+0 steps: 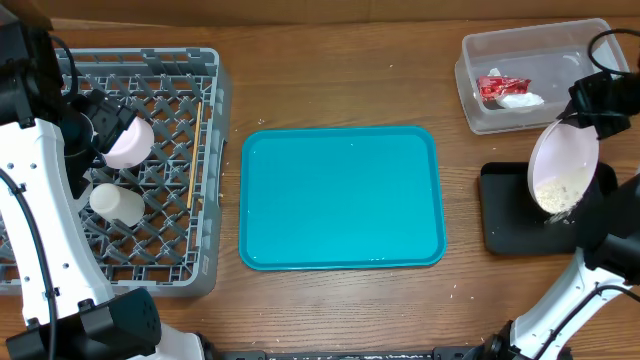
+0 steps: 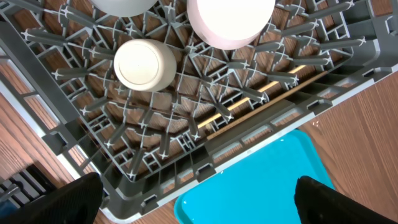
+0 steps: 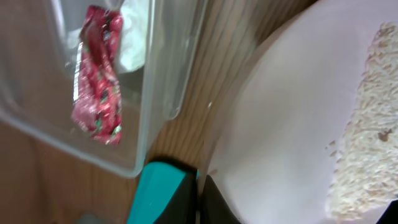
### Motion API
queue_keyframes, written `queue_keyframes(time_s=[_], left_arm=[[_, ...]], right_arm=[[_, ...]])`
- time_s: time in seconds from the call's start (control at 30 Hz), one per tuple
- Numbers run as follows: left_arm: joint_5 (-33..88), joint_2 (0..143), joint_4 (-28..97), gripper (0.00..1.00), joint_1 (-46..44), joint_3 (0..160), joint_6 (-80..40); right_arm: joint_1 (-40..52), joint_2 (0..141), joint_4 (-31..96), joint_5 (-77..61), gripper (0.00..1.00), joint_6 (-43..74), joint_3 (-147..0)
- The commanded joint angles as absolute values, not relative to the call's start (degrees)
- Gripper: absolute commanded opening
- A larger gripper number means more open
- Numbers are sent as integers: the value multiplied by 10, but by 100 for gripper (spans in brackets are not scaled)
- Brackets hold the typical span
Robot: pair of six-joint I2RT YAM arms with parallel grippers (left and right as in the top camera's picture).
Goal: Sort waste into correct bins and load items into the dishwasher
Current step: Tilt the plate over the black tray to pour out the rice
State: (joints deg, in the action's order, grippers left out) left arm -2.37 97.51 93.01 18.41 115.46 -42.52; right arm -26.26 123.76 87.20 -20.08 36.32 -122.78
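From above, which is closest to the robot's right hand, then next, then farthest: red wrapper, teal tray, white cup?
1. Red wrapper, in the clear tub beside the right hand.
2. Teal tray, in the middle.
3. White cup, far-left rack.

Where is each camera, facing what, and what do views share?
Overhead: above table, looking down; left arm, right arm, rack left, plate right.
Left wrist: over rack, facing down at cup; own fingers at bottom corners.
Right wrist: beside tilted plate, facing tub, wrapper; own finger below.
Shared: overhead and right wrist both show plate, tub.
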Motion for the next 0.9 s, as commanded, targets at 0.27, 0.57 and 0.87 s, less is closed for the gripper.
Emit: queue_keyframes(time_s=[0.27,0.57,0.87], left_arm=[[-25,972,929,100,180,1152,-435],[-25,972,929,100,180,1152,-435],[-25,972,929,100,180,1152,-435]], right_arm=[[-355,1238,877,-392,4,218,-1183],[-397,1238,883,-517,4,159,-1108],[-444,1238,954,-631,4,86,-1108]])
